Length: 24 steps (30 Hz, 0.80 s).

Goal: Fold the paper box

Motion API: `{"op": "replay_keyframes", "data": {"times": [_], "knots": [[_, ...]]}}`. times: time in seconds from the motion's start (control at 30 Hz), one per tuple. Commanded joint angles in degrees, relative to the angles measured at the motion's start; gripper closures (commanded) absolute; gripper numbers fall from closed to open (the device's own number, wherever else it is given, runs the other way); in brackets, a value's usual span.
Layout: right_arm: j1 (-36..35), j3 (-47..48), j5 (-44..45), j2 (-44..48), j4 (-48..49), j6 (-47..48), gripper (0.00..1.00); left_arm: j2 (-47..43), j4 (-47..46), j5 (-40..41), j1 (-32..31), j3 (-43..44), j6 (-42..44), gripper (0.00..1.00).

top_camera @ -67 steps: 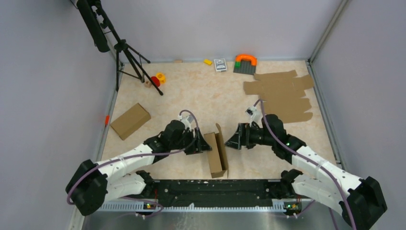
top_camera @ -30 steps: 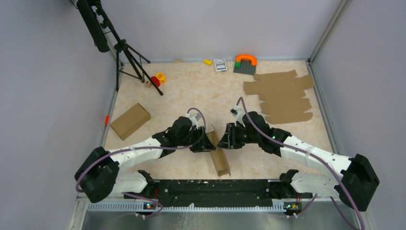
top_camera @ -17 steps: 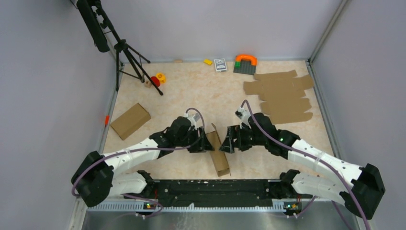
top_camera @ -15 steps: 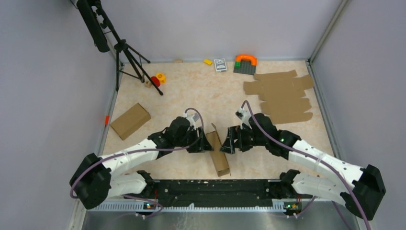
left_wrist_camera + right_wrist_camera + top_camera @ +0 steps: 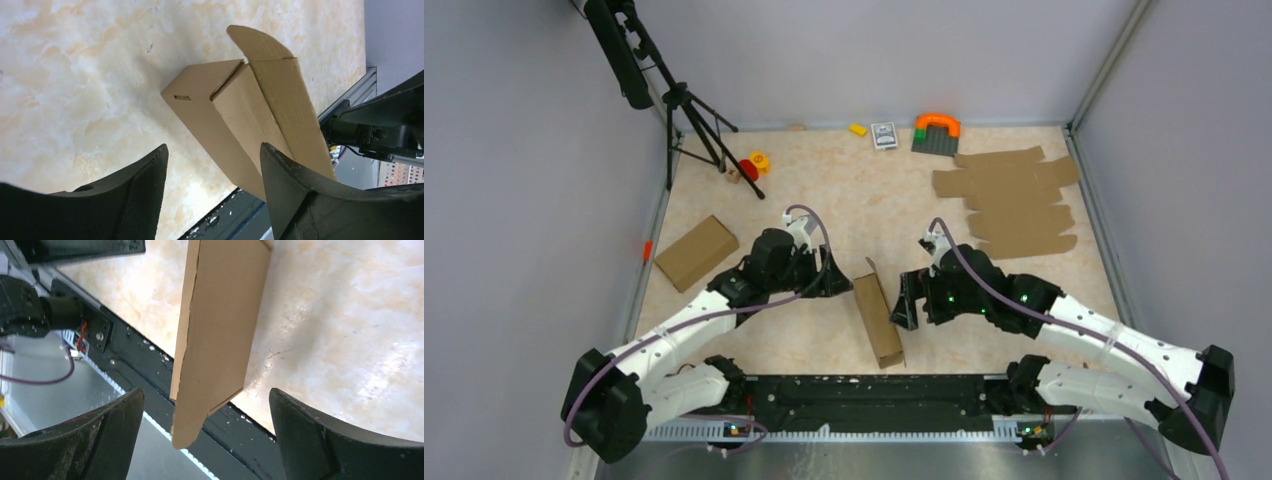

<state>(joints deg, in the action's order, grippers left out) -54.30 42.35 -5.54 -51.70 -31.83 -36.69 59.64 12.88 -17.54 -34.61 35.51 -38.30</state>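
Left gripper (image 5: 842, 286) and right gripper (image 5: 901, 300) flank the paper box (image 5: 876, 320), not touching.

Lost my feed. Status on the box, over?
Left gripper open, right gripper open, neither gripping. Box lies between them, one flap sticking out. Cardboard pile well aside.

The table (image 5: 824, 205) has a pale, marbled beige top. Near its front middle lies the paper box (image 5: 877, 322), folded long and narrow, one flap sticking up at its far end. A closed brown box (image 5: 696, 252) sits well to the left. At the far right lies a pile of flat cardboard sheets (image 5: 1014, 200) — just beyond it, along the back edge, an orange arch (image 5: 937, 122) on a dark plate (image 5: 934, 142), a small card pack (image 5: 884, 135) and a yellow block (image 5: 858, 129). A tripod (image 5: 692, 118) stands in the far left corner — a red toy (image 5: 748, 169) and a yellow toy (image 5: 760, 160) by its foot.
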Motion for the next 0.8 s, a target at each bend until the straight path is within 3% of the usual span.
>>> {"op": "replay_keyframes", "data": {"times": [0.0, 0.13, 0.23, 0.33, 0.43, 0.6, 0.67, 0.77], "knots": [[-1.26, 10.68, 11.77, -2.44, -11.28, -2.66, 0.06, -3.01, -7.69, -1.49, 0.08, -1.55, 3.5, 0.31], [-1.25, 14.11, 15.28, -1.08, -12.52, -0.07, 0.06, -6.16, -8.44, -0.6, 0.23, -2.79, 4.73, 0.27], [-1.05, 11.75, 19.85, 4.72, -8.95, -3.2, 0.01, -8.88, -8.53, -0.78, 0.22, -3.51, 6.28, 0.24], [-0.94, 7.9, 14.46, 8.54, -2.02, -2.62, 0.01, -11.52, -8.23, 0.05, 0.21, -4.39, 7.62, 0.2], [-1.72, 13.33, 8.93, 0.37, -5.09, -1.49, 0.01, -13.86, -7.68, 1.51, 0.33, -5.38, 8.9, 0.16], [-10.65, 20.96, 17.69, -12.89, -12.7, -2.14, 0.01, -15.02, -9.85, 1.77, 0.54, -7.72, 10.13, 0.1], [-10.85, 21.64, 17.97, -15.67, -12.32, -3.07, 0.01, -14.82, -10.08, 1.99, 0.59, -8.1, 10.65, 0.03], [-11.0, 22.73, 18.21, -19.74, -12.16, -4.06, 0.01, -14.93, -10.78, 2.62, 0.59, -8.82, 11.69, 0.01]]}}
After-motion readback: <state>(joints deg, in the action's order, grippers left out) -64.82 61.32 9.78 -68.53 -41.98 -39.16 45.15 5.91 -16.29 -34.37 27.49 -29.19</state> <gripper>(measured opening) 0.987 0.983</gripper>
